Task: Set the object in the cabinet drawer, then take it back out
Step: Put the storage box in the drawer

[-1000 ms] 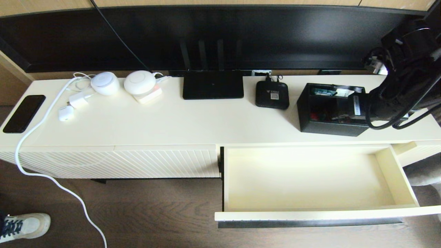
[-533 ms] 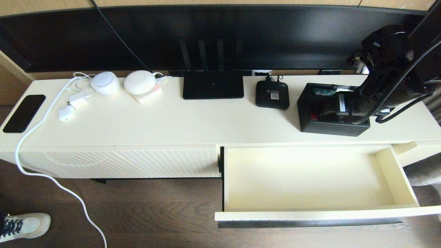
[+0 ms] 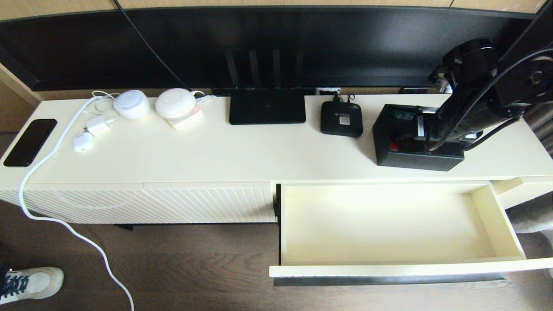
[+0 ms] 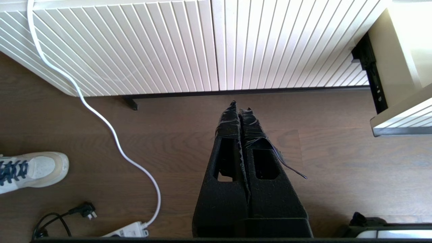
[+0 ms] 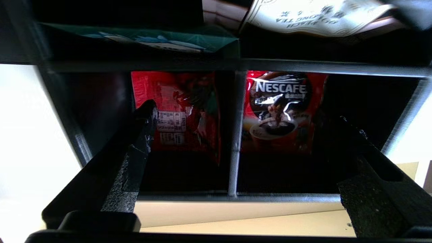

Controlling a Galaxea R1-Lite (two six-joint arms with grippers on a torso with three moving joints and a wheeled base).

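Observation:
The object, a black organizer box (image 3: 414, 160), stands on the cabinet top at the right, behind the drawer. My right gripper (image 3: 425, 131) reaches down into it from the right. Seen from the right wrist, the gripper (image 5: 248, 123) is open and its fingers (image 5: 145, 114) straddle the box's middle divider (image 5: 236, 135), one in each front compartment, gripping nothing. Red sachets (image 5: 280, 108) lie in those compartments, teal and white packets behind. The cabinet drawer (image 3: 389, 270) is pulled out and empty. My left gripper (image 4: 240, 108) hangs shut over the floor before the ribbed panel.
A small black set-top box (image 3: 341, 119) and a flat black router (image 3: 267, 106) sit left of the organizer. White round devices (image 3: 175, 103), chargers and a phone (image 3: 30, 141) lie at the far left. A white cable (image 3: 65, 224) trails to the floor near a shoe (image 3: 30, 283).
My right arm has swung left and down over the organizer, bringing its fingers into the box, and its jaws have spread wider. The box and drawer have not moved.

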